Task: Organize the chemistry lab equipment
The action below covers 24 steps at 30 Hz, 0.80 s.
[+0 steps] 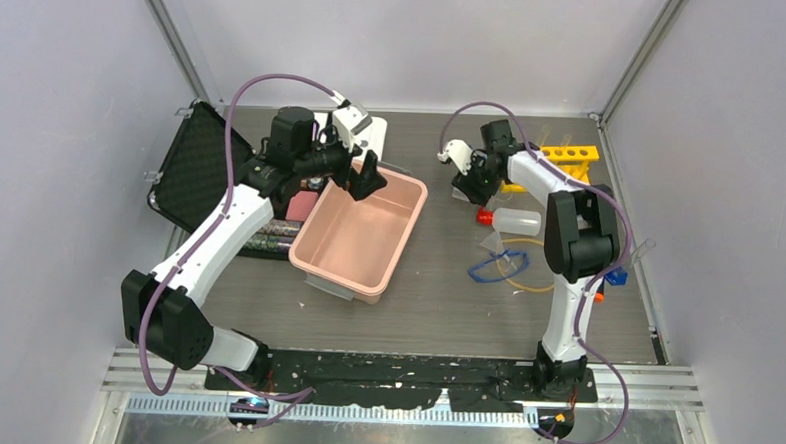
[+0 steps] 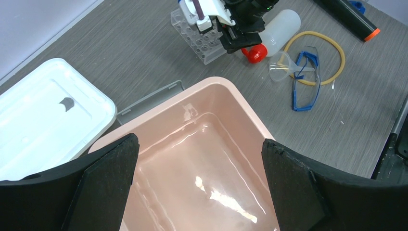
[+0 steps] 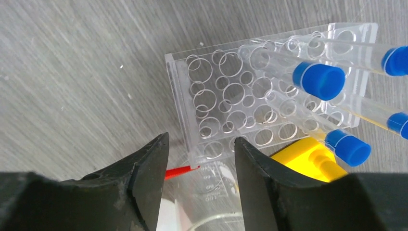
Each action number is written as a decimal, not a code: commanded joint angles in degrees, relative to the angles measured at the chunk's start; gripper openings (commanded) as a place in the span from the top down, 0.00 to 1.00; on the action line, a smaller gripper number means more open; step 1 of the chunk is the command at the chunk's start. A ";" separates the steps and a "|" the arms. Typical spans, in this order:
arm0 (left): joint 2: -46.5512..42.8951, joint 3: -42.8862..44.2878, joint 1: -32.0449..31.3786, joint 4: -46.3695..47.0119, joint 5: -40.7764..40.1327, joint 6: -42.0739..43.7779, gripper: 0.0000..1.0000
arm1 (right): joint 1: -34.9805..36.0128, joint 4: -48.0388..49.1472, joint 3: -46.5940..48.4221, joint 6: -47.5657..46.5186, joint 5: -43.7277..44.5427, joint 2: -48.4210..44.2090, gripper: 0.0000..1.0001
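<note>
Near the counter's far right corner the right gripper hangs with jaws parted over the clear plastic tube tray holding small blue-capped test tubes, beside the yellow tube rack, while the left gripper, jaws wide apart, hovers above the pink plastic tub

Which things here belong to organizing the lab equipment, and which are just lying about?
Belong to the job: blue-capped test tubes, clear tube tray, yellow tube rack, red-capped squeeze bottle, blue safety glasses, yellow tubing, clear funnel.

Lying about: pink tub, white lid, open black case, black cylinder with orange tip.
</note>
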 commanded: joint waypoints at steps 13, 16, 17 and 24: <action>-0.75 0.41 0.31 2.48 2.78 -1.30 0.00 | -6.92 -13.69 7.77 14.05 -5.12 -10.92 0.43; -0.71 0.45 0.33 2.57 3.01 -1.44 0.00 | -8.72 -13.47 8.02 15.45 -1.36 -9.48 0.44; -0.67 0.59 0.33 2.57 3.10 -1.40 0.00 | -9.00 -13.44 8.30 15.67 -0.82 -8.61 0.45; -0.29 1.48 0.32 2.23 2.99 -1.27 0.00 | -9.25 -12.62 8.61 16.32 1.28 -4.51 0.45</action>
